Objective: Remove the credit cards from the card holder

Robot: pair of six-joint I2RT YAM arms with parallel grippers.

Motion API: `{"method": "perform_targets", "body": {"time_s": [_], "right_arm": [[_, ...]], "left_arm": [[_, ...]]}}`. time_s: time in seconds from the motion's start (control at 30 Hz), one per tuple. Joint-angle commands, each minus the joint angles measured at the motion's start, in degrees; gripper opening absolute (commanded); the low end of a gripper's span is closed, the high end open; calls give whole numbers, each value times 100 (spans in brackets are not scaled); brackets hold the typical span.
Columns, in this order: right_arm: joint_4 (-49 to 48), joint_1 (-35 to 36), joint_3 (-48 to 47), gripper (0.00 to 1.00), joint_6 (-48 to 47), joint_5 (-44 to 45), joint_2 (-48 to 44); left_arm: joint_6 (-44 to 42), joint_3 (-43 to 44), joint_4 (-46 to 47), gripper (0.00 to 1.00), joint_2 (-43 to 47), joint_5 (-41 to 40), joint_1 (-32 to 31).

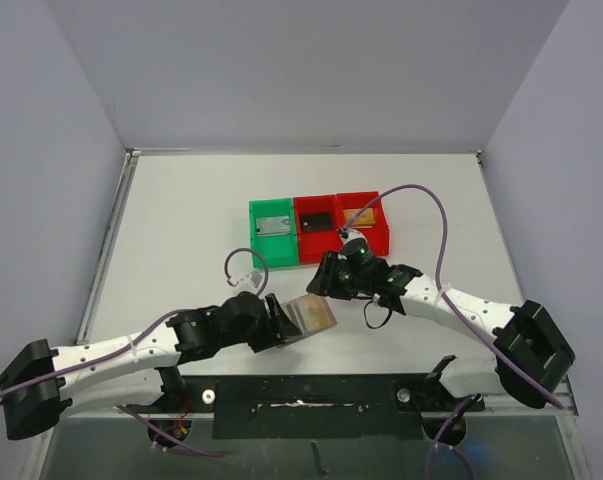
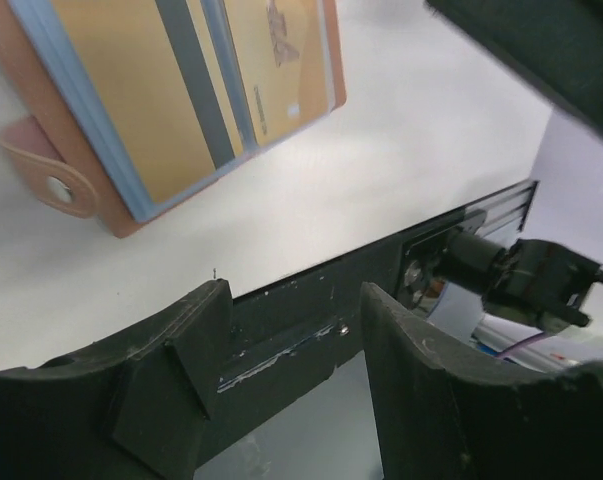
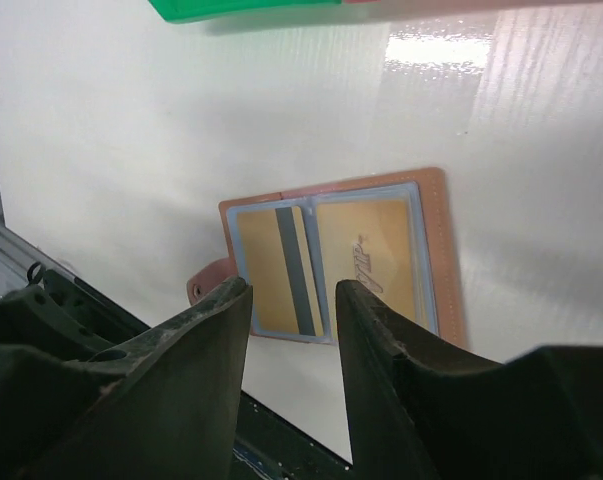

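Top external view showed the small flat brown leather-like card holder [image 1: 311,314] lying unfolded on the white counter [image 1: 181,230], close to the middle of its near edge, with the job seemingly only begun. The right wrist view caught two gold plastic cards [image 3: 379,255] seated in the holder's light-blue-lined pockets. One showed a dark stripe, and neither was visibly drawn out.

The left tool [image 1: 278,323] was positioned just beside the holder's left side, its jaws parted and nothing between them. In the left wrist view the holder's small tab with its pale snap stud [image 2: 58,186] lay well clear of the black fingers [image 2: 196,330]. The right tool [image 1: 329,277] was poised just beyond the holder, toward the far edge, its jaws moderately parted and likewise empty.

A green plastic bin [image 1: 276,256] and two red plastic bins [image 1: 381,238] stood in a row nearer the counter's centre. Flat items lay inside them, too small to identify as cards.

By the look of things, opening the holder was done. Gripping each gold card and sliding it free of its pocket was not yet done, and neither tool had a hold on anything.
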State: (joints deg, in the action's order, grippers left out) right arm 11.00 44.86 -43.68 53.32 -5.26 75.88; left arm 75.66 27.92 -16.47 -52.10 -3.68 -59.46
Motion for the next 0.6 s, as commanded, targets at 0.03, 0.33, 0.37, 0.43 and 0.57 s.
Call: {"method": "perform_targets", "body": {"time_s": [0.03,0.33,0.37,0.43,0.57], "right_arm": [[-77,-107,117,38,-123,307,-409],[-809,-109,529,36,-243,-254,-631],[-818,-98,488,36,-278,-317,-597],[-798,-61,429,36,-351,-359,-580],[-825,-45,432,37,-607,-421,-561]], "left_arm": [[701,247,890,52,-742,-988,-654],[1128,-6,1058,52,-1168,-2438,-587],[1142,-107,1160,52,-1207,-2436,-555],[1066,-410,1616,51,-1236,-2262,-412],[1130,-623,1618,49,-1328,-2229,-245]]}}
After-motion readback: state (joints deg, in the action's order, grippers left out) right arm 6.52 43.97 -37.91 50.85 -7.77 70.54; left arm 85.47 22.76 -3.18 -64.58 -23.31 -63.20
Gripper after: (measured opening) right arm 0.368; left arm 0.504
